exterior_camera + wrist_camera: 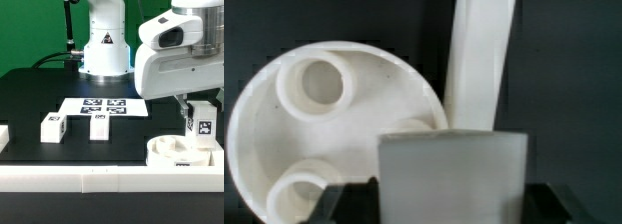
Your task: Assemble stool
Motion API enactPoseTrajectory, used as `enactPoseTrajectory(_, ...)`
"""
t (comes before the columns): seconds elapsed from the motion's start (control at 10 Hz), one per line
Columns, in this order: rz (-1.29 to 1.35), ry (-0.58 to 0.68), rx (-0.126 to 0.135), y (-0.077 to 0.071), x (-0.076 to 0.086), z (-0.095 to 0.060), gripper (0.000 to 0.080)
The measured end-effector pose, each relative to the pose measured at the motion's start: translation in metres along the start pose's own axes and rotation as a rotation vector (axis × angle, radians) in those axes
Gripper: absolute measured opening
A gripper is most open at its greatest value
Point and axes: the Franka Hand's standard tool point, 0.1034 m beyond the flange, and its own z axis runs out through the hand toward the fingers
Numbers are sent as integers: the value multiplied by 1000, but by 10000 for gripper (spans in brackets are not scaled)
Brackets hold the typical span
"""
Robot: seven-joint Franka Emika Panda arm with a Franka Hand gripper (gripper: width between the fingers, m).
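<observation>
Stool seat (162,152): the thick white disc lies flat on the black tabletop (40,95), at the exterior view's right, close against the front rail (90,178). The hand and the part it carries cover the side of the seat away from the rail. In the wrist view the seat (269,130) is cut off at the frame edge. Two sockets show, one whole (313,82) and one partial (287,195). A third's rim just shows past the held leg's end.

Held leg (203,122): it stands upright directly above the seat, tag facing the exterior camera. Its lower end sits level with the seat's top face. Whether it touches the seat or enters a socket cannot be told.

Hand (203,112): clamped on the held leg, one finger on either side. In the wrist view the hand (452,205) shows only as dark finger edges beside the blurred leg.

Loose legs: two lie on the tabletop well apart from the seat, toward the exterior view's left. One is nearer the seat (99,124), one farther (53,126).

Surroundings: the marker board (103,104) lies flat beyond the loose legs. The robot base (103,50) stands behind it. The rail (484,60) runs just beside the seat rim.
</observation>
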Motion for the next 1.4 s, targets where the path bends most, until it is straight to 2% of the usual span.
enactPoseTrajectory(0.1, 20, 0, 6, 0, 0, 0, 351)
enactPoseTrajectory(0.2, 173, 2, 42, 0, 1, 0, 351)
enactPoseTrajectory(0.4, 478, 24, 61, -3, 3, 0, 351)
enactPoseTrajectory(0.6, 782, 13, 106, -5, 4, 1, 350)
enactPoseTrajectory(0.7, 927, 7, 120, -7, 5, 2, 350)
enactPoseTrajectory(1.2, 1426, -43, 151, -15, 5, 3, 343)
enactPoseTrajectory(1.3, 1561, -45, 183, -14, 7, 3, 343)
enactPoseTrajectory(1.4, 1706, -49, 205, -16, 6, 4, 343)
